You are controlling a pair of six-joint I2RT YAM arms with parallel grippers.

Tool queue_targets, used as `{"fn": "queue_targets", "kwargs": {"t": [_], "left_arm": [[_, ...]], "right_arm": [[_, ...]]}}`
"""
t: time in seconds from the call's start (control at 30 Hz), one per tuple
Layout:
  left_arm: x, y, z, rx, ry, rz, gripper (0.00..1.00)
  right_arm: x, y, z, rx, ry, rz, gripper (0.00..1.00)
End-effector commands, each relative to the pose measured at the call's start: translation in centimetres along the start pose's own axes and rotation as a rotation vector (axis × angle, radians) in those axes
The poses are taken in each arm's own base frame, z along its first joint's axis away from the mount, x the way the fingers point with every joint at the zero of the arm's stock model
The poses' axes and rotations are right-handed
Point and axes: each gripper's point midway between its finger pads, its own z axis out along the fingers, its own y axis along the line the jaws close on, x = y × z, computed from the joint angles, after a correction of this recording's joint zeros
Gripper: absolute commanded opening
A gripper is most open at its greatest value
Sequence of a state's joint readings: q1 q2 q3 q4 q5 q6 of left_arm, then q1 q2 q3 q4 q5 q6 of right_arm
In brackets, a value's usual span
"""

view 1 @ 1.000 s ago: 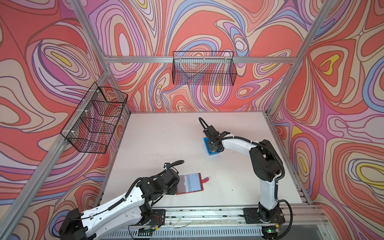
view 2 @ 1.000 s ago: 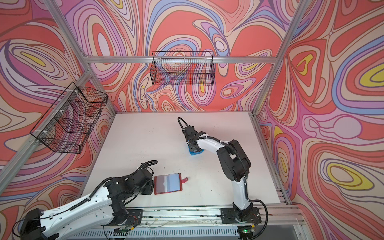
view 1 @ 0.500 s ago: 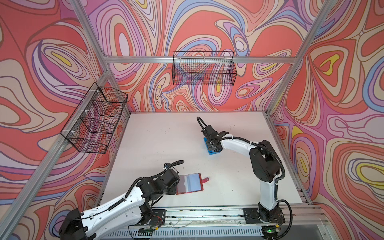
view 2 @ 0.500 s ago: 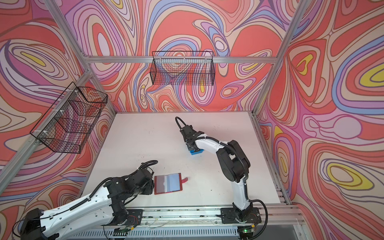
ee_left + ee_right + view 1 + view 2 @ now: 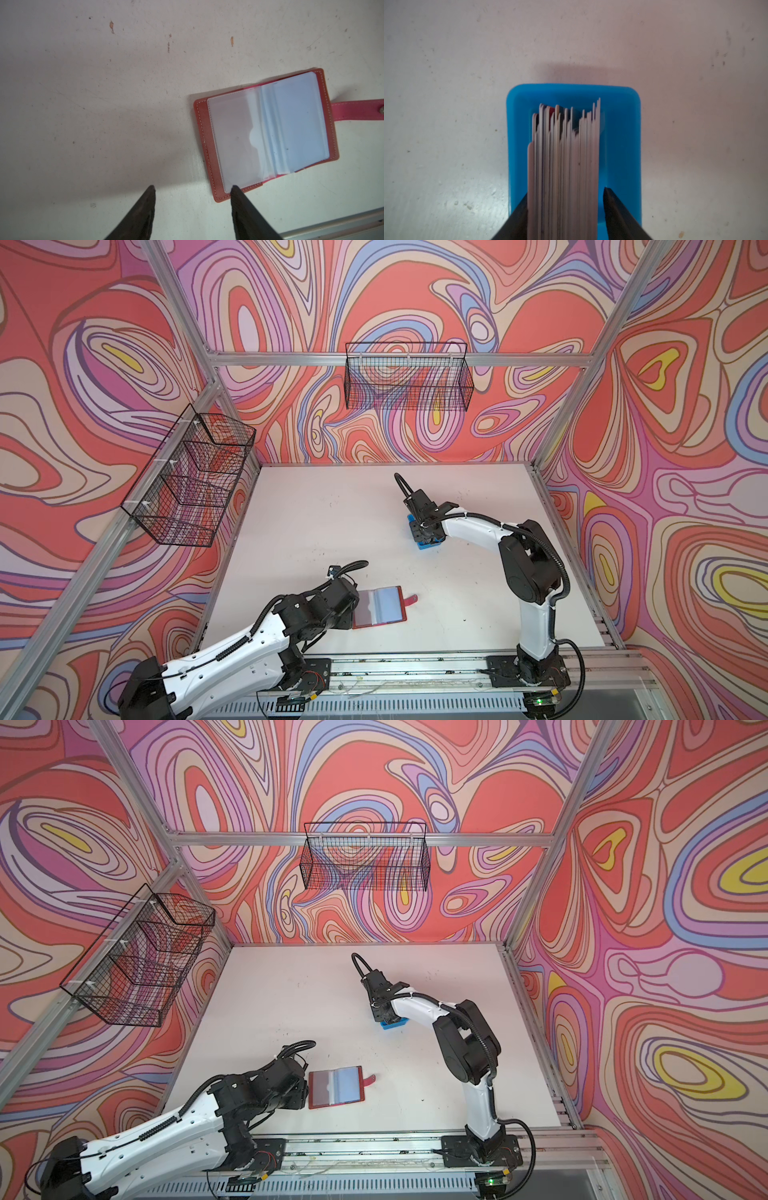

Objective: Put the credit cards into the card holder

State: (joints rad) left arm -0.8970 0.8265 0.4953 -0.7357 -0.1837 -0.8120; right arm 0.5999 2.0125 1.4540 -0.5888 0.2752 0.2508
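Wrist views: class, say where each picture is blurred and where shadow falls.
Right wrist view: the cards blur toward the camera; a soft shadow lies on the table beside the blue tray. Left wrist view: the wallet is slightly soft, its clear sleeves glossy; a broad dim shadow covers the table beside it.

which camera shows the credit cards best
The right wrist view: the credit cards stand on edge in the blue tray, between the fingers of the right tool. In both top views that tool hides them; only the blue tray shows. The left wrist view shows just the card holder.
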Motion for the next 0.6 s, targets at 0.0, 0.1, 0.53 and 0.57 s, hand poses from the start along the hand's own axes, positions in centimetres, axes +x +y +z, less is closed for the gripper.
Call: {"fn": "queue_targets", "kwargs": {"t": [0.0, 0.1, 0.53, 0.57], "left_arm": [[-0.1, 0.1, -0.1, -0.006, -0.005, 0.007, 0.6], [-0.1, 0.0, -0.1, -0.004, -0.004, 0.008, 0.6], [-0.1, 0.0, -0.1, -0.004, -0.006, 0.006, 0.6], [-0.1, 0.0, -0.1, -0.004, -0.006, 0.007, 0.6]], "right_arm": [[1.1, -0.3, 1.4, -0.052, 0.048, 0.037, 0.54], [0.9, 0.5, 1.3, -0.136, 0.046, 0.062, 0.53], [0.6, 1.2, 0.9, -0.362, 0.052, 0.176, 0.44], [0.7, 1.3, 1.1, -0.378, 0.055, 0.185, 0.45]]}}
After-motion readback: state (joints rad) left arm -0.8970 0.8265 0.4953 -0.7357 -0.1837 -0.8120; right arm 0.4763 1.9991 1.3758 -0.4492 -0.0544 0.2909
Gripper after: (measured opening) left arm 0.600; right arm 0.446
